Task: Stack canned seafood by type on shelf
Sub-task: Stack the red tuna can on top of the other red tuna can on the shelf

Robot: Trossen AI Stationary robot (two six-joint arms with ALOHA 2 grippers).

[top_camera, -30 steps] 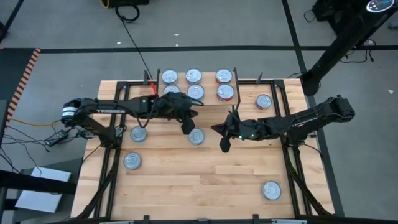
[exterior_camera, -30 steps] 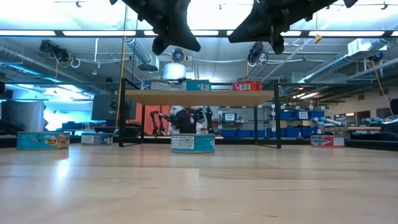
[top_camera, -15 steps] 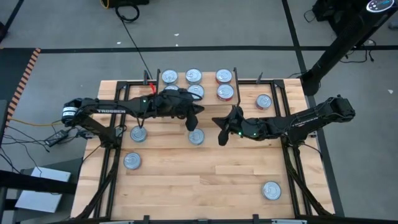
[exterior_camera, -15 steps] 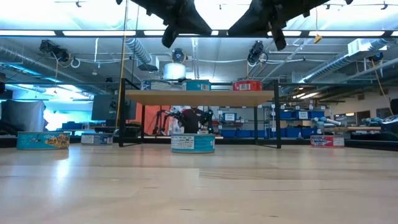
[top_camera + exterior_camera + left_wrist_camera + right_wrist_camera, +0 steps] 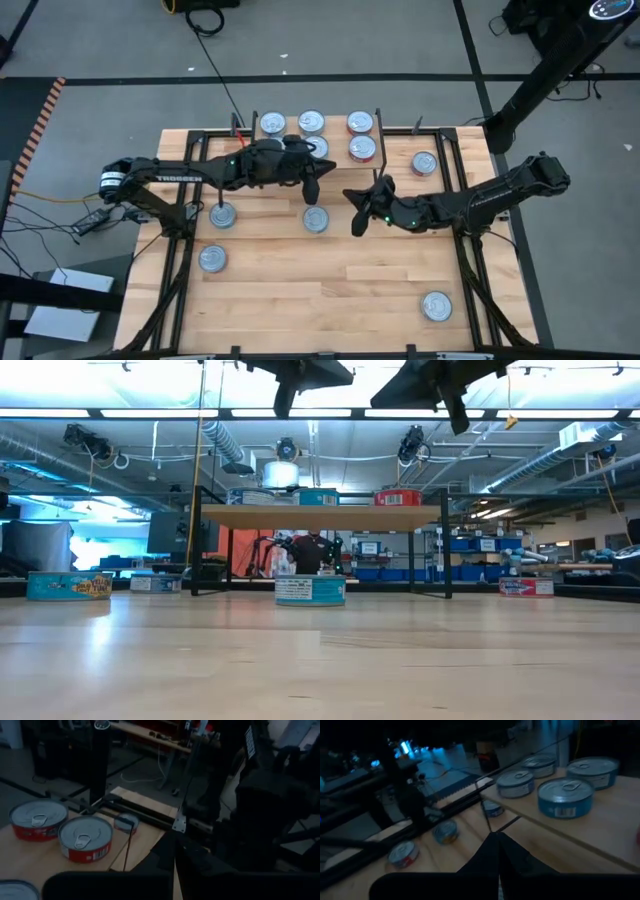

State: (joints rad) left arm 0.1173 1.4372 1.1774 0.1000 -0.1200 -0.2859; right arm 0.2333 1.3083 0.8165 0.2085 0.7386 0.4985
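- High view: left gripper (image 5: 312, 187) is hovering with fingers pressed together, holding nothing, just beyond a loose can (image 5: 315, 219).
- Right gripper (image 5: 358, 212) is hanging beside that can, pinched closed and empty.
- Shelf (image 5: 335, 160) is sitting just beyond both grippers, carrying several cans.

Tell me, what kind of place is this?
Probably a robotics lab or workshop: long ceiling lights and exposed ducts overhead, workbenches with equipment behind, and a wooden table holding two robot arms.
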